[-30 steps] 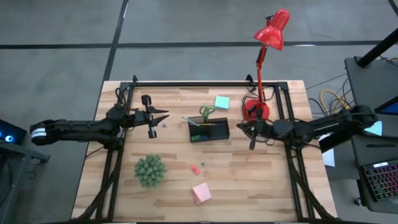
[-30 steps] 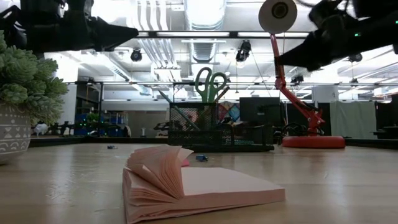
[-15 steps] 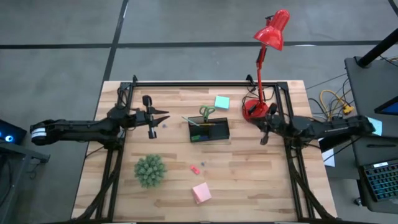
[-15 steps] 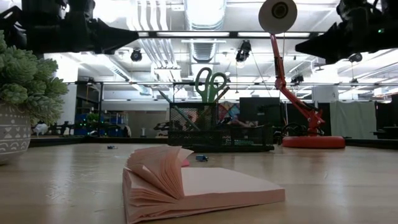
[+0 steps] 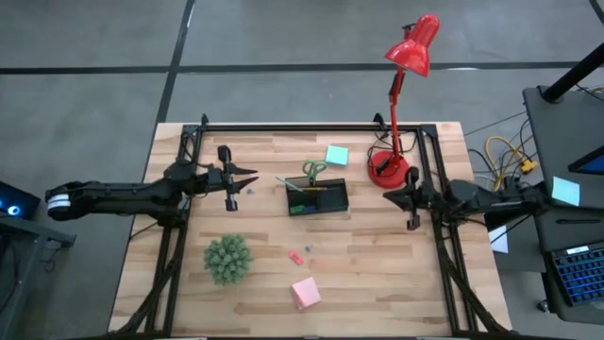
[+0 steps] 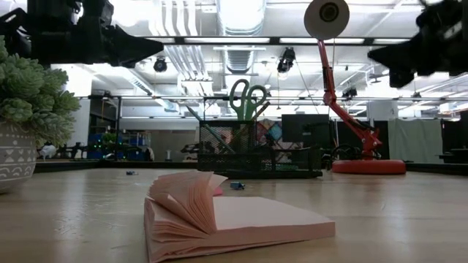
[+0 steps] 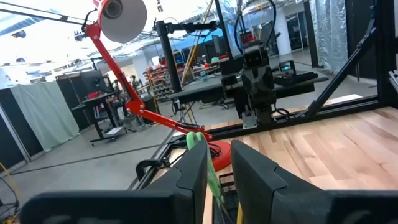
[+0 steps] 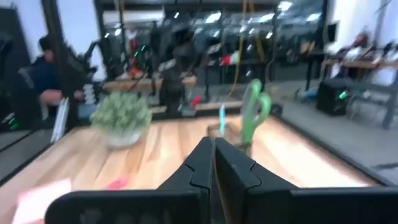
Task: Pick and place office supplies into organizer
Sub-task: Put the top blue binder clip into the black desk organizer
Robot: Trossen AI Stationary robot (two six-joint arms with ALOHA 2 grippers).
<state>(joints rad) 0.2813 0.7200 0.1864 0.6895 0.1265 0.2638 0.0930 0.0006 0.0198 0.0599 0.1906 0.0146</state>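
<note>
Both grippers carry nothing. The right gripper [image 5: 411, 203], fingers pressed together and empty, has drawn back over the last second from the table's middle toward the right edge, beside the red lamp's base [image 5: 387, 171], leaving the organizer [image 5: 317, 197] well off in front of its fingertips. The left gripper [image 5: 247, 178] has held its place across the organizer from it, fingers a narrow gap apart. Beyond the right gripper, the green-handled scissors [image 5: 314, 171] already stand in the organizer. Farther out on the wood lie the pink sticky-note pad [image 5: 305, 293], a small pink eraser [image 5: 295, 256] and the teal sticky-note pad [image 5: 336, 155]. That retreat probably closes one placement; loose supplies remain.
</note>
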